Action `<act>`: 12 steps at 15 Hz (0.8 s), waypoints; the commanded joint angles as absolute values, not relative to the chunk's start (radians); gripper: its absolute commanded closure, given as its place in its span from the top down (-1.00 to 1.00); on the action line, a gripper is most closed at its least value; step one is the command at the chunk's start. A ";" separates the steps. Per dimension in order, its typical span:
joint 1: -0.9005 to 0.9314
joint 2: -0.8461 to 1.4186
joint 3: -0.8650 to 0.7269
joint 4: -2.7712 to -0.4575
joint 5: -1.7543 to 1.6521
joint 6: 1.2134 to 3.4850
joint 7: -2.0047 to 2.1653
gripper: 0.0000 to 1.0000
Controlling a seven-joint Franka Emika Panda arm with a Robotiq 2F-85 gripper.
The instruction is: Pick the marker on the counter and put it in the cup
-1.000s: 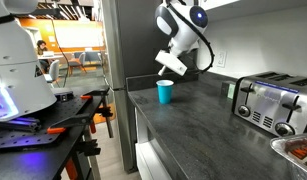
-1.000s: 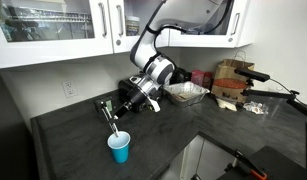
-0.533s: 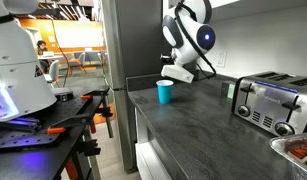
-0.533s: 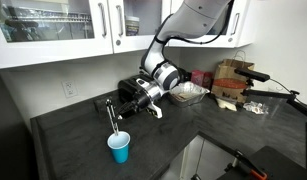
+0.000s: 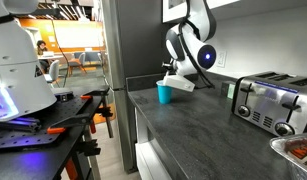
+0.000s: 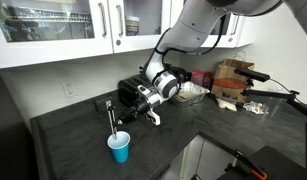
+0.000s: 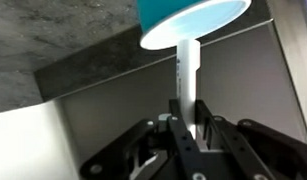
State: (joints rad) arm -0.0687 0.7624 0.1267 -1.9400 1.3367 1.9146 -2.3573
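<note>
The blue cup [image 5: 165, 93] stands near the end of the dark grey counter [image 5: 198, 128]; it also shows in the exterior view [image 6: 119, 149] and at the top of the wrist view [image 7: 188, 20]. My gripper [image 6: 117, 122] is shut on the marker [image 6: 112, 124], which slants down towards the cup's mouth. In the wrist view the marker's whitish section [image 7: 188, 75] runs from my fingers [image 7: 189, 128] up to the cup's rim. I cannot tell whether its tip is inside the cup. In the exterior view my gripper [image 5: 175, 76] is just above and beside the cup.
A silver toaster [image 5: 269, 102] stands farther along the counter, with a small green thing [image 5: 231, 90] beside it and a tray [image 5: 295, 150] nearer. Boxes [image 6: 229, 85] sit at the counter's far end. Wall cabinets [image 6: 53, 30] hang overhead. The counter's edge is close to the cup.
The arm's wrist has swung down and away from the counter's end while the gripper kept hold of the marker. The marker's lower end stays over the cup, which has not moved.
</note>
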 commanded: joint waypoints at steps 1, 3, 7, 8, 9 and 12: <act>-0.045 0.808 0.099 -1.893 1.390 1.910 -2.372 -0.89; -0.037 0.826 0.087 -1.881 1.397 1.923 -2.368 -0.89; -0.029 0.856 0.071 -1.873 1.392 1.928 -2.359 -0.89; -0.026 0.859 0.070 -1.876 1.387 1.925 -2.357 -0.89; -0.022 0.859 0.069 -1.883 1.384 1.926 -2.360 -0.89; -0.008 0.840 0.065 -1.903 1.367 1.928 -2.360 -0.03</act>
State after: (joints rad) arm -0.0367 0.8673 0.0846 -1.8836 1.3716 1.9190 -2.3573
